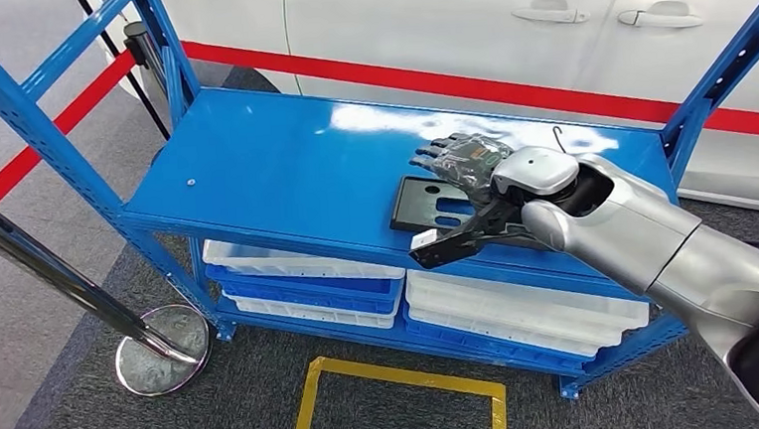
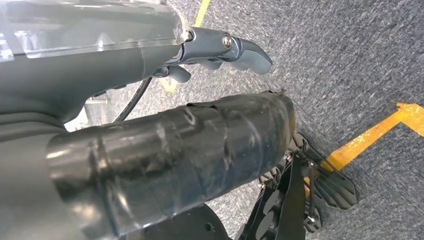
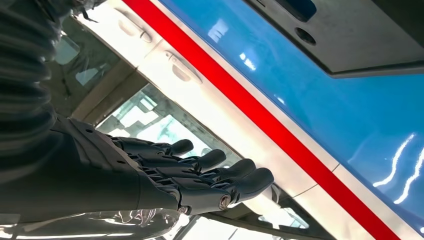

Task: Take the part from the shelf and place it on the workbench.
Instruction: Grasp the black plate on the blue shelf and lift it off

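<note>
No readable text, labels, brands or numbers on anything in view.

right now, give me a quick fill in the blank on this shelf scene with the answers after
1. The black part lies on the ____ shelf.
2. The ____ hand reaches over the part.
3. Its fingers are spread, holding ____.
4. White trays sit ____ the top shelf.

Answers: blue; right; nothing; below
</note>
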You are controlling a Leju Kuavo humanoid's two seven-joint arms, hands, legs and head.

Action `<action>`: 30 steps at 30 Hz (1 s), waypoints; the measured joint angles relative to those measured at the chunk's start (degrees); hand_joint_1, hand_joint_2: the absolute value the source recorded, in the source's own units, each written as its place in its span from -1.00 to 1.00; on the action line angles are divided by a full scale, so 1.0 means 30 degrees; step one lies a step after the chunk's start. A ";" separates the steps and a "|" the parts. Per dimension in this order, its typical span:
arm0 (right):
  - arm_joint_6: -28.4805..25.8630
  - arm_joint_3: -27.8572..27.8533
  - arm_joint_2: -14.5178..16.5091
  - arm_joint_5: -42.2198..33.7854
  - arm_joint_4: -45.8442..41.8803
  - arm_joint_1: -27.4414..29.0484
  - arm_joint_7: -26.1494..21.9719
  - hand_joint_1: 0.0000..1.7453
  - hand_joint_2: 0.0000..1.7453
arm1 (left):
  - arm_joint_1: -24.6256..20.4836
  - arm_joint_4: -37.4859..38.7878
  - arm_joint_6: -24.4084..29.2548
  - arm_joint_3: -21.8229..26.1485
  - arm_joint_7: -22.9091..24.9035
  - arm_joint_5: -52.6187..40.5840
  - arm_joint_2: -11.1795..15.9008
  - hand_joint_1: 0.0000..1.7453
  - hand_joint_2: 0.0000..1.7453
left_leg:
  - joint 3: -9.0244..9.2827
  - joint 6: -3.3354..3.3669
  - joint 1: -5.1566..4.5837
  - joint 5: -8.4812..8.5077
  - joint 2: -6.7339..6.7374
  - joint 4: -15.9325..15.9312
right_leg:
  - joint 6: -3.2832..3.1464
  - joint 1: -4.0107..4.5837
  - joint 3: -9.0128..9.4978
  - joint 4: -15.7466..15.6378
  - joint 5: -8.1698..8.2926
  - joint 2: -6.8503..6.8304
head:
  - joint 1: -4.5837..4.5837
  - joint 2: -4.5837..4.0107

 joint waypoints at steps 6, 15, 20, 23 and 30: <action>0.0000 0.0000 0.0120 0.0007 0.0079 -0.0015 0.0016 -1.00 1.00 | 0.0006 0.0006 0.0004 -0.0049 -0.0002 0.0011 0.0000 -1.00 -1.00 | 0.0000 0.0000 0.0000 0.0000 -0.0001 0.0000 | 0.0000 -0.0001 -0.0001 0.0000 0.0000 -0.0002 | 0.0000 0.0000; 0.0002 -0.0004 0.0182 -0.0045 0.0179 -0.0014 0.0005 -1.00 1.00 | 0.0007 0.0006 0.0104 -0.0075 -0.0002 0.0157 0.0000 -1.00 -1.00 | 0.0001 -0.0001 0.0001 0.0000 0.0000 -0.0002 | -0.0001 0.0001 -0.0004 0.0000 -0.0001 0.0000 | 0.0000 0.0000; -0.0002 -0.0007 0.0186 -0.0387 0.0515 0.0044 -0.0224 -1.00 1.00 | 0.0019 0.0011 0.0399 -0.0193 -0.0040 0.0559 0.0000 -1.00 -1.00 | 0.0001 0.0000 0.0001 0.0000 -0.0001 -0.0001 | -0.0001 0.0000 -0.0002 0.0000 0.0000 -0.0001 | 0.0000 0.0000; -0.0053 -0.0007 0.0266 -0.0572 0.1042 0.0168 -0.0442 -1.00 1.00 | 0.0053 0.0013 0.0437 -0.0419 -0.0034 0.0762 0.0000 -1.00 -1.00 | 0.0000 0.0000 0.0001 0.0000 -0.0001 -0.0001 | -0.0001 0.0000 0.0000 0.0000 0.0000 -0.0002 | 0.0000 0.0000; -0.0385 -0.0005 0.1037 -0.0627 0.3443 0.0458 -0.0274 -1.00 1.00 | 0.0098 0.0006 0.0193 -0.0865 0.0073 0.1605 0.0000 -1.00 -1.00 | 0.0000 0.0000 0.0000 0.0000 -0.0003 0.0000 | 0.0000 -0.0001 -0.0002 0.0000 0.0000 -0.0002 | -0.0002 0.0000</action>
